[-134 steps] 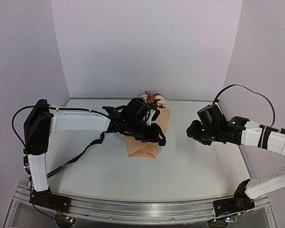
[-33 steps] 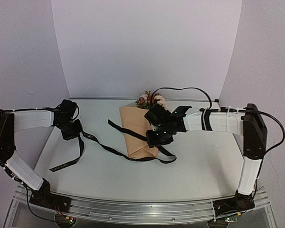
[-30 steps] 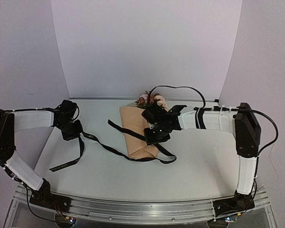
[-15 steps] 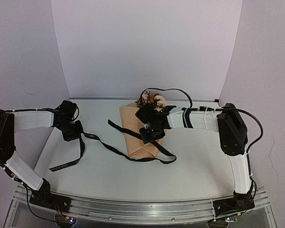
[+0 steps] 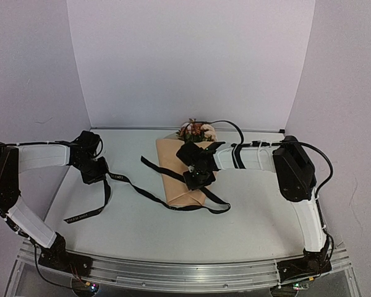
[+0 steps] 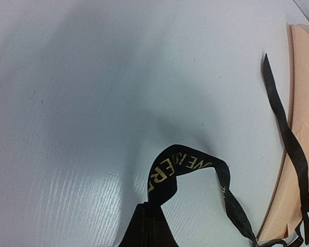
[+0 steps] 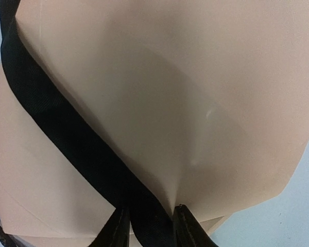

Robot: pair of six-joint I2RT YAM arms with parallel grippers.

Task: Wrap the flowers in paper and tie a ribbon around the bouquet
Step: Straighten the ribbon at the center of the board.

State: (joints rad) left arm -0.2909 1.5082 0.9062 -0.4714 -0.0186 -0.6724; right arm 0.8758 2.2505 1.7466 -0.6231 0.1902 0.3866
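The wrapping looks done to me. The bouquet (image 5: pixel 173 170) lies in the middle of the bench (image 5: pixel 253 210), a tan cone with its narrow folded end toward the arms and the flowers (image 5: pixel 196 130) poking out at the far end. The tying is what is left. The ribbon (image 5: pixel 139 192) is not knotted anywhere I can see: it trails loose across the bench on the left, crosses the lower part of the cone and loops out on the right side.

The left gripper (image 5: pixel 100 174) sits well off to the left, its fingers clenched on a bunched stretch of the ribbon, with a slack end hanging down toward the near edge. The right gripper (image 7: pixel 149 226) is down on the paper (image 7: pixel 195 103), with the ribbon running between its fingers. They stand close against its edges, but I cannot tell whether they actually pinch it. I'd say about halfway: wrapped, not bound.
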